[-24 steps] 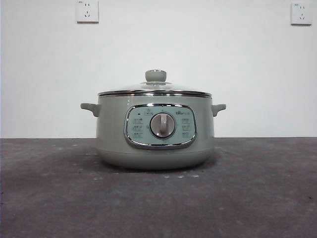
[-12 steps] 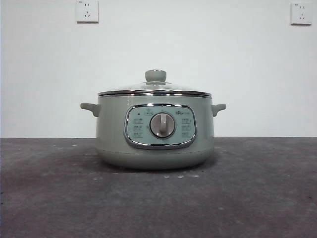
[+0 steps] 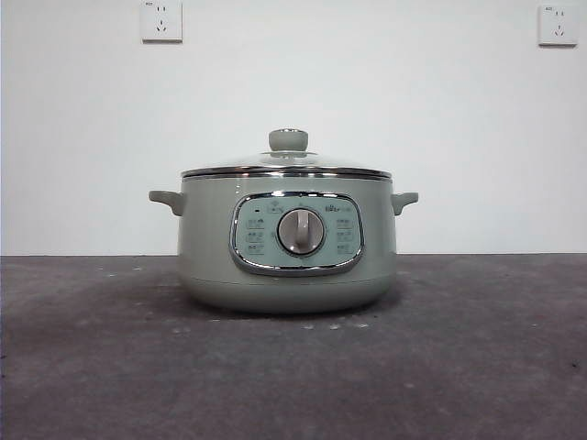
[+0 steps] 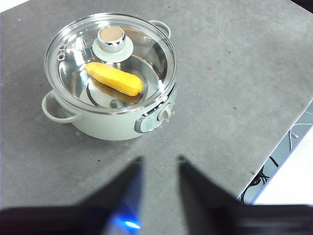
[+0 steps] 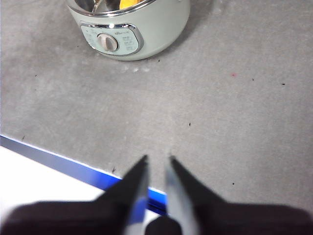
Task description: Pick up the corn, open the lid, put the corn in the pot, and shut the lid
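Observation:
The sage-green pot (image 3: 206,247) stands mid-table with the glass lid (image 3: 286,169) shut on it, green knob (image 3: 288,139) on top. In the left wrist view the corn (image 4: 114,78), a yellow-orange piece, lies inside the pot (image 4: 107,129) under the lid (image 4: 149,46). My left gripper (image 4: 160,161) is open and empty, well back from the pot above bare table. My right gripper (image 5: 157,159) is open a little and empty, near the table's edge, far from the pot (image 5: 156,29). A sliver of the corn (image 5: 128,3) shows there.
The grey table (image 3: 477,367) stretches on all sides of the pot. Its edge with a blue strip (image 5: 63,164) lies close under my right gripper. Cables (image 4: 298,132) hang off the table's near side. A white wall with two sockets (image 3: 161,20) stands behind.

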`<act>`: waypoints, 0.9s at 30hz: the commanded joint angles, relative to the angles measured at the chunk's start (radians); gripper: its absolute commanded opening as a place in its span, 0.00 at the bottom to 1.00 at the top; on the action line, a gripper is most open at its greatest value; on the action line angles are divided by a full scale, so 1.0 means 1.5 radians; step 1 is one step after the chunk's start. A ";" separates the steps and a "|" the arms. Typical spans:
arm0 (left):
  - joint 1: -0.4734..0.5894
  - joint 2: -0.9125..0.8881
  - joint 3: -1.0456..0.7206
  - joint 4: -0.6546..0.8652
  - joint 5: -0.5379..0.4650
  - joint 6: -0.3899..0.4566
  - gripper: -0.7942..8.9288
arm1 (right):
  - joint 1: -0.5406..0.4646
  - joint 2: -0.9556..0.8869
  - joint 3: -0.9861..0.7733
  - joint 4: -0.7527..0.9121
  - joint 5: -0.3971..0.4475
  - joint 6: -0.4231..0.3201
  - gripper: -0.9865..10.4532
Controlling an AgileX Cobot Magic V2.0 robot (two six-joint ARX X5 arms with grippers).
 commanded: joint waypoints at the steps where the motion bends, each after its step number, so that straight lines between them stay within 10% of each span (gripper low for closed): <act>1: 0.001 0.000 0.000 0.000 0.001 -0.006 0.07 | 0.001 -0.002 -0.006 -0.016 0.001 -0.006 0.08; 27: 0.001 0.012 0.000 0.031 -0.006 0.009 0.08 | 0.001 -0.002 -0.005 -0.016 0.001 0.005 0.09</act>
